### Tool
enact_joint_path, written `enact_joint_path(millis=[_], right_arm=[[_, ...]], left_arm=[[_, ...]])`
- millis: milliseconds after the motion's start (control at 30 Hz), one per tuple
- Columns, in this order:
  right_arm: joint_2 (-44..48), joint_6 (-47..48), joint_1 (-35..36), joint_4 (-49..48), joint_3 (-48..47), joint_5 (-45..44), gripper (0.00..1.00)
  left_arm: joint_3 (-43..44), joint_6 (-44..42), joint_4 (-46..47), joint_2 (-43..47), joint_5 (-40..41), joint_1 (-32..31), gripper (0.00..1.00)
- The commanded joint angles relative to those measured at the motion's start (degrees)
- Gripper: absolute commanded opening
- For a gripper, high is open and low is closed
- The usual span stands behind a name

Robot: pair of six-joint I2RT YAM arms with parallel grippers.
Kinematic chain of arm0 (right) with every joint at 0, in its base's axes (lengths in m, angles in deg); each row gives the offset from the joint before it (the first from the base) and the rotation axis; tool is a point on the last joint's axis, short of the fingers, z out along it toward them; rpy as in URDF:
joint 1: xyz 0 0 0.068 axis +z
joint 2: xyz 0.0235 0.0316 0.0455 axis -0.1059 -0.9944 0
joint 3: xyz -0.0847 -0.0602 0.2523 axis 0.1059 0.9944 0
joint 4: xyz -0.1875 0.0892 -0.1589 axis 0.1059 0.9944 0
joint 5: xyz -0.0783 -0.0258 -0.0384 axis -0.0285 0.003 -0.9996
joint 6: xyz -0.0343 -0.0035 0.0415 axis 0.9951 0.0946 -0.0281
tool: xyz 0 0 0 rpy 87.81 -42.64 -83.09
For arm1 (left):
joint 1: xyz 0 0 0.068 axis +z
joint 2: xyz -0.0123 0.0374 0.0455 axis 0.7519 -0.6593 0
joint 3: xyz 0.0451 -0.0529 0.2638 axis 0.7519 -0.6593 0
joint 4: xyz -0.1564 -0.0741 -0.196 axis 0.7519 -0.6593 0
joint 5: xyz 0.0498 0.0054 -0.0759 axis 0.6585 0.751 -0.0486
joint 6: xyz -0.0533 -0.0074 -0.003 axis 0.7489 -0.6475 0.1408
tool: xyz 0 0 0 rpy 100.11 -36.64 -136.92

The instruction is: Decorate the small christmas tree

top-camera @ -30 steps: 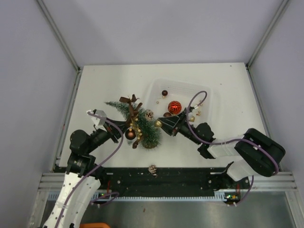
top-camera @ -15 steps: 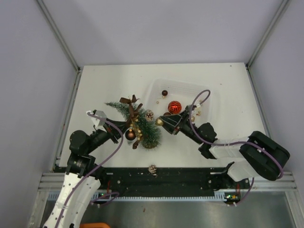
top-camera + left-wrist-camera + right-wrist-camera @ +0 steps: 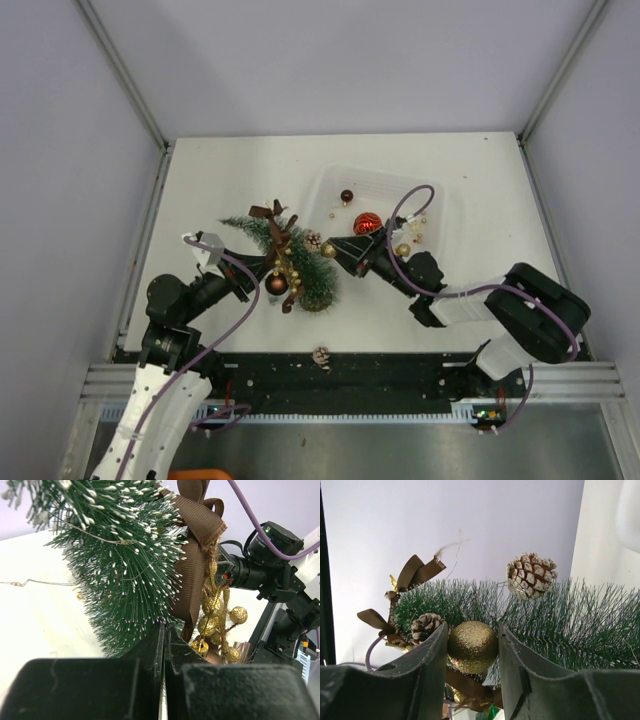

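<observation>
Hanging step, I judge: right fingers (image 3: 432,675) pinch 1 gold bauble (image 3: 472,646). The small christmas tree (image 3: 303,268) lies just beyond them; left fingers (image 3: 147,655) are pressed together at its bristles. Next: nestle the bauble in, then release.

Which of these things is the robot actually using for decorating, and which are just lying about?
In use: small christmas tree; gold bauble, gripped by the right gripper.
Lying about: red bauble in the white tray; loose pinecone at the near edge.

No readable text, label, brand, number or sign shows in any of the views
</observation>
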Motion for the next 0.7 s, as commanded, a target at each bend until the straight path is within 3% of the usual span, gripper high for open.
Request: enact_joint_path(millis=[0,400,667], right_arm=[[1.2,2.4,-0.3,-24.3,-0.8,-1.4,0.0],[4.0,3.9,0.1,-24.1,7.6,-2.7,0.0],[6.2,4.9,1.3,-22.4,6.7,-1.5,0.0]], left_arm=[[1.3,0.1,2.3,0.3,-0.8,-0.2,0.0],[1.2,0.5,2.6,0.3,-0.9,-0.2,0.0],[1.0,1.6,3.6,-0.4,-1.0,-0.2,0.0]])
